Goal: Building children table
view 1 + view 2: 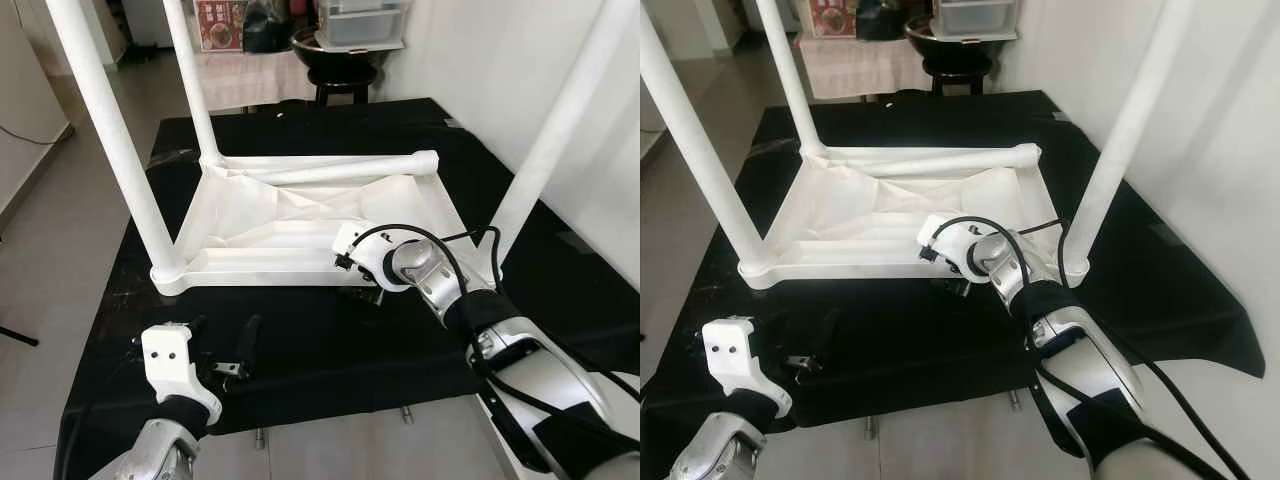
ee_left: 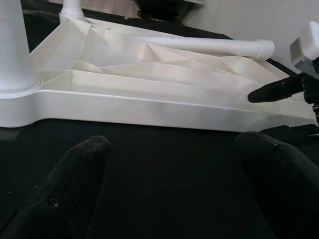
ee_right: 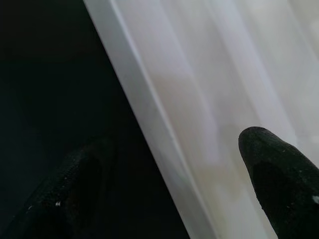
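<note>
Silver arms, black cables, black-fingered gripper (image 1: 222, 345)

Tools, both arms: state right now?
Left tool: open, holding nothing, above the black cloth.
Right tool: open, fingers straddling the white tabletop's edge.

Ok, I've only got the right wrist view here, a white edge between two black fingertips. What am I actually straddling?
Observer: The right gripper is open across the near rim of the children's table, which lies upside down on a black cloth.
Operator: How many legs are on it?
Observer: Three stand upright at corners: the near-left leg, the far-left leg and the near-right leg. The fourth leg lies on its side along the far rim.
Operator: And my other arm?
Observer: The left gripper is open over the black cloth, short of the near rim, holding nothing.
</note>
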Motion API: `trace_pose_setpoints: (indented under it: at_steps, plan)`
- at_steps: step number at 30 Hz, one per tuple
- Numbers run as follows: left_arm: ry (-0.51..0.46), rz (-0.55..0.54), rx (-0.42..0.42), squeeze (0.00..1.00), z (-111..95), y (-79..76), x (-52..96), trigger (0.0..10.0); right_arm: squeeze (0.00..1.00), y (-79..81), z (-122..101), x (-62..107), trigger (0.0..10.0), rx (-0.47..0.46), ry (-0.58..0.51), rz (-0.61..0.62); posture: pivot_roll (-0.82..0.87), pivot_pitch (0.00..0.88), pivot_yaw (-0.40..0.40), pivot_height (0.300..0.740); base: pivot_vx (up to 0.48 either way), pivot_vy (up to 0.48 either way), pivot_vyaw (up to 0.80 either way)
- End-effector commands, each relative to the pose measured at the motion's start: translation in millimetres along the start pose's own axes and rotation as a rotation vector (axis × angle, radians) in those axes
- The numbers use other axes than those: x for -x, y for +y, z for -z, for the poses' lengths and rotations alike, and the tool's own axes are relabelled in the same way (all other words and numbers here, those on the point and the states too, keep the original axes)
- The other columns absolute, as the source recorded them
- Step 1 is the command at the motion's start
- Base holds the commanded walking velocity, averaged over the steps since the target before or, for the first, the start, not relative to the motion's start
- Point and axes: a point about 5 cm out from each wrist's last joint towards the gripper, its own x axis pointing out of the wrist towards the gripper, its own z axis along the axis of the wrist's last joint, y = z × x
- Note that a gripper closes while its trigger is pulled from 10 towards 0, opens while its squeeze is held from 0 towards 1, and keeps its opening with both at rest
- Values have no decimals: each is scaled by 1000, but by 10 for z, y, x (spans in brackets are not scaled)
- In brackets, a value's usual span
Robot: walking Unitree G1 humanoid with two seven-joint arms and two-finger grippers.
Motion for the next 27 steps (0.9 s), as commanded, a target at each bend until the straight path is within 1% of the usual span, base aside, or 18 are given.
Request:
trace_pose_setpoints:
  at_steps: [1, 3, 6, 7, 8, 9, 10, 11, 12, 17, 21, 27]
  plan:
    - [10, -2, 6, 0, 2, -19, 23, 10000, 0, 4, -33, -5, 10000, 9, 1, -24, 33, 128, -30, 740, 0, 0, 0]
    - [11, -2, 8, 0, 0, -22, 29, 10000, 0, -3, -41, -2, 10000, 8, 6, -32, 33, 129, -30, 740, 0, 0, 0]
    - [15, 1, 14, 0, -4, -37, 36, 10000, 0, 8, 48, -28, 10000, 0, 137, -56, 25, 133, -33, 740, 0, 0, 0]
    - [16, 1, 15, 0, -4, -40, 34, 10000, 0, 15, 72, -31, 10000, -4, 163, -63, 25, 133, -33, 740, 0, 0, 0]
    - [16, 1, 15, 0, -4, -40, 34, 10000, 0, 15, 72, -31, 10000, -4, 163, -63, 25, 133, -33, 740, 0, 0, 0]
    - [17, 1, 16, 0, -3, -45, 32, 10000, 0, 25, 77, -34, 4902, -8, 174, -80, 17, 131, -38, 740, 0, 0, 0]
    - [17, 1, 16, 0, -1, -48, 30, 10000, 0, 30, 78, -36, 4902, -9, 179, -92, 14, 130, -40, 740, 0, 0, 0]
    - [18, 1, 17, 0, -1, -49, 28, 10000, 0, 33, 76, -37, 784, -9, 180, -99, 14, 130, -40, 740, 0, 0, 0]
    - [16, 1, 19, 0, -2, -52, 25, 10000, 0, 16, 63, -29, 0, -22, 181, -92, 6, 128, -43, 740, 0, 0, 0]
    - [13, 0, 24, 0, 8, -57, 15, 10000, 0, -34, 9, 7, 0, -61, 166, -89, -18, 120, -41, 740, 0, 0, 0]
    - [18, 4, 25, 0, 10, -48, 12, 10000, 0, -45, -21, 27, 0, -127, 145, -118, -20, 114, -32, 740, 0, 0, 0]
    - [22, 6, 22, 0, 13, -41, 7, 10000, 0, -39, -3, 24, 0, -148, 149, -120, -21, 107, -23, 740, 0, 0, 0]
